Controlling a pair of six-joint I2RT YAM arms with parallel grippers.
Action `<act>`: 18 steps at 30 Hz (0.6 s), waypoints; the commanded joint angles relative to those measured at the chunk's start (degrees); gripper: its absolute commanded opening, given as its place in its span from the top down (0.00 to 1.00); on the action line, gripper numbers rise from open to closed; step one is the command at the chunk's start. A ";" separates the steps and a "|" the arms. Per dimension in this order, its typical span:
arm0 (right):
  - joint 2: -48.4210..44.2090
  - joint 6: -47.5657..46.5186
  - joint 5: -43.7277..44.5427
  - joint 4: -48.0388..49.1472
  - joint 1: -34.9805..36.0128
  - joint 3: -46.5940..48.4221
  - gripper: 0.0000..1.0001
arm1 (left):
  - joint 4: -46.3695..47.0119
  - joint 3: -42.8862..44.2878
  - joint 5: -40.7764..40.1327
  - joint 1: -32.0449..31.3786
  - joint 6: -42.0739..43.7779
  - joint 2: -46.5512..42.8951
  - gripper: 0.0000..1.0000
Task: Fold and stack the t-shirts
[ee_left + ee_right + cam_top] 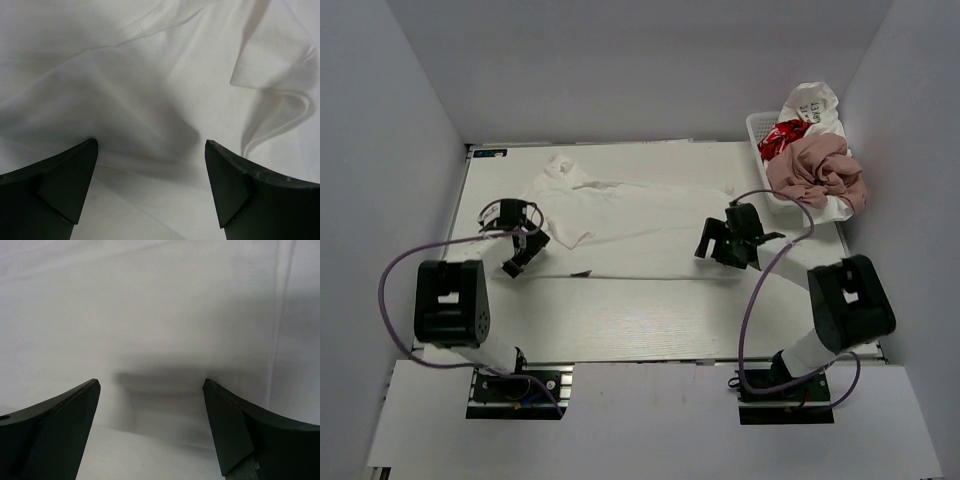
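White t-shirt [150, 65] lies beneath gaping left pincer [151, 143], apparently untouched

A white lattice basket [754, 124] stands at the far right corner of the pale table [650, 320]. A small dark strip [490, 153], possibly a label, lies at the far left corner.

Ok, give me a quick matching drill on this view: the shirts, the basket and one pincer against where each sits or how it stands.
1 white t-shirt
2 pink t-shirt
3 basket
4 left pincer

a far right corner of the table
b open above the white t-shirt
c heaped in the basket, spilling over its rim
d spread across the table

Pairs: 1-d, 2-c, 3-a, 4-b
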 commanded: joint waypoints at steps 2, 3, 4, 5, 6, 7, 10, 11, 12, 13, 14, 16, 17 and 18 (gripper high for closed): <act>-8.73 4.41 0.35 -10.78 1.37 -13.73 0.10 | -14.13 -19.44 4.12 -0.64 -6.38 -10.59 0.00; -10.58 4.76 0.43 -12.61 2.33 -14.71 0.10 | -14.13 -21.31 5.71 -0.65 -6.39 -13.87 0.00; -15.30 4.15 0.96 -14.98 2.51 -15.24 0.10 | -15.87 -22.64 6.85 -0.65 -6.39 -17.21 0.00; -16.65 4.06 1.66 -17.70 2.60 -15.42 0.10 | -16.76 -23.35 8.34 -0.65 -6.39 -24.03 0.00; -18.92 3.01 2.54 -18.69 3.13 -14.99 0.10 | -17.81 -23.35 8.36 -0.65 -6.39 -27.14 0.00; -19.90 2.48 3.68 -19.91 3.65 -13.77 0.10 | -19.65 -22.74 8.36 -0.65 -6.39 -30.04 0.00; -22.90 0.37 3.86 -20.37 4.88 -9.90 0.10 | -19.07 -17.05 11.06 -0.65 -3.25 -36.56 0.00; -23.51 -0.33 3.34 -19.50 4.98 -8.76 0.10 | -17.92 -16.24 12.21 -0.65 -2.70 -36.58 0.00; -23.43 -0.69 2.64 -18.62 5.06 -8.05 0.10 | -16.61 -15.45 13.27 -1.17 -2.09 -36.58 0.00; -23.34 -0.69 2.37 -16.96 5.41 -7.69 0.10 | -13.81 -14.40 15.63 -1.18 -1.38 -35.01 0.00; -22.56 -0.69 2.02 -15.98 5.59 -6.99 0.10 | -12.74 -13.78 16.52 -1.18 -0.68 -33.60 0.00; -21.33 -0.52 1.67 -14.57 5.77 -6.64 0.10 | -10.01 -12.38 18.72 -1.88 0.46 -30.35 0.00; -19.58 -0.60 0.97 -13.78 5.94 -6.46 0.10 | -8.61 -11.85 18.73 -2.49 0.47 -26.94 0.00; -19.13 -0.69 0.44 -13.51 6.12 -6.20 0.10 | -7.55 -11.84 19.69 -2.50 1.16 -25.34 0.00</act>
